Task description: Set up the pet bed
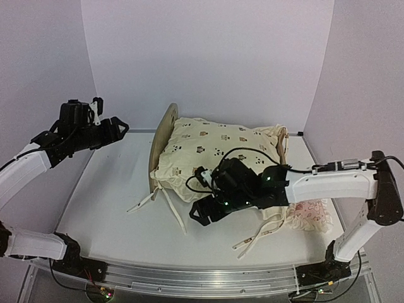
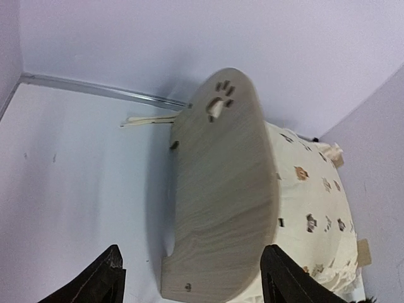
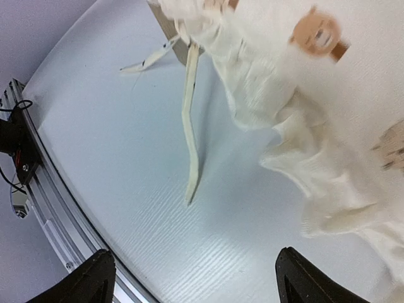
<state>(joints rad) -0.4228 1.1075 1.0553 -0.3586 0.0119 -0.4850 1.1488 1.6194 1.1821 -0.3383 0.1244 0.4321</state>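
The pet bed (image 1: 165, 136) stood at the back middle of the table (image 1: 107, 208), with its paw-print headboard toward your left arm and the footboard (image 1: 283, 134) to the right. The cream cushion (image 1: 214, 148) already lay on the frame and hid the base. Its ties (image 1: 169, 211) trailed loose on the table at the near side. The pink pillow (image 1: 310, 214) was on the table just beside the bed (partly under your right forearm), so I judge that the pillow was the main part left, and perhaps the ties.

The left gripper (image 2: 192, 281) hovered apart from the headboard, its jaws wide and holding nothing. The right gripper (image 3: 196, 281) hung near the cushion's ruffle, jaws also wide and empty.

You had open room left of the bed and in front of it. The back wall was near the bed, and the metal rail (image 3: 57, 214) marked the near edge.
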